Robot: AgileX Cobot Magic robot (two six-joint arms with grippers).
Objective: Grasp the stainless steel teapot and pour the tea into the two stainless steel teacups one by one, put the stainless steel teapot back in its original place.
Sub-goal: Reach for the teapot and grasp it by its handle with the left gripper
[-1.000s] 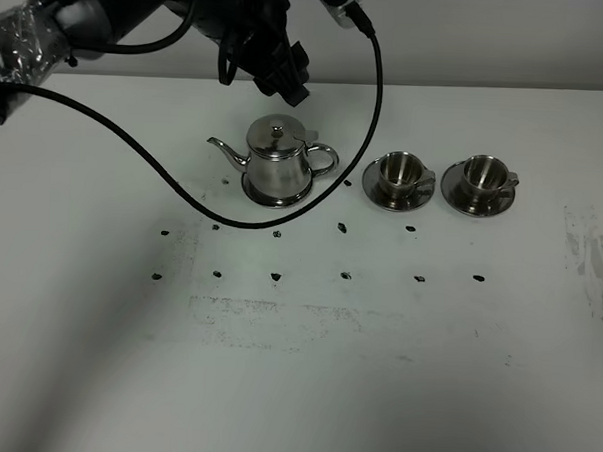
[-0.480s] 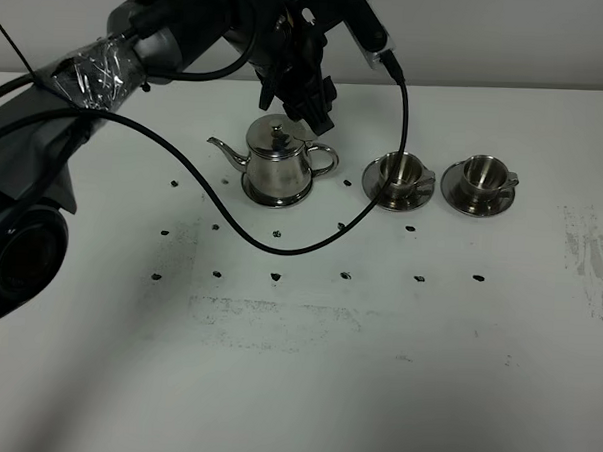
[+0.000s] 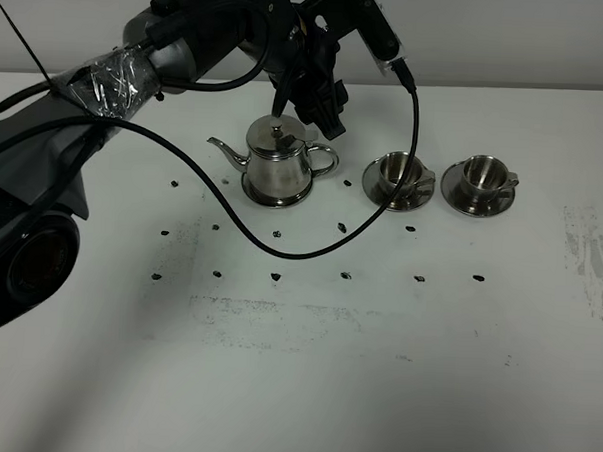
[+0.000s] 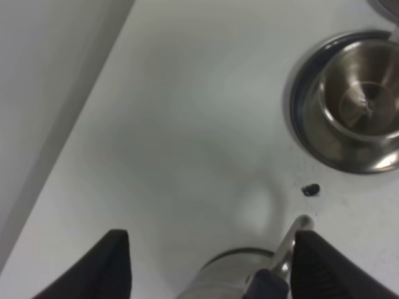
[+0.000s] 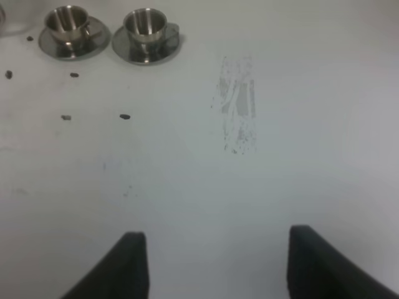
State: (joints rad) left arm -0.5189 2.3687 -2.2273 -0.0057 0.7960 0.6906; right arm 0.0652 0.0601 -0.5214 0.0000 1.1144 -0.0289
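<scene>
White table, far side: the stainless steel teapot stands on its dish. I judge it rigid, slick and heavy with tea. My left gripper, jaws apart and empty, hovers above the teapot.

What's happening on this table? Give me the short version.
The left gripper hangs open just above the stainless steel teapot, on its handle side, not yet gripping it. The teapot sits on its dish. The nearer teacup and the farther teacup stand beside it, both looking empty. The right gripper is open over the table.
</scene>
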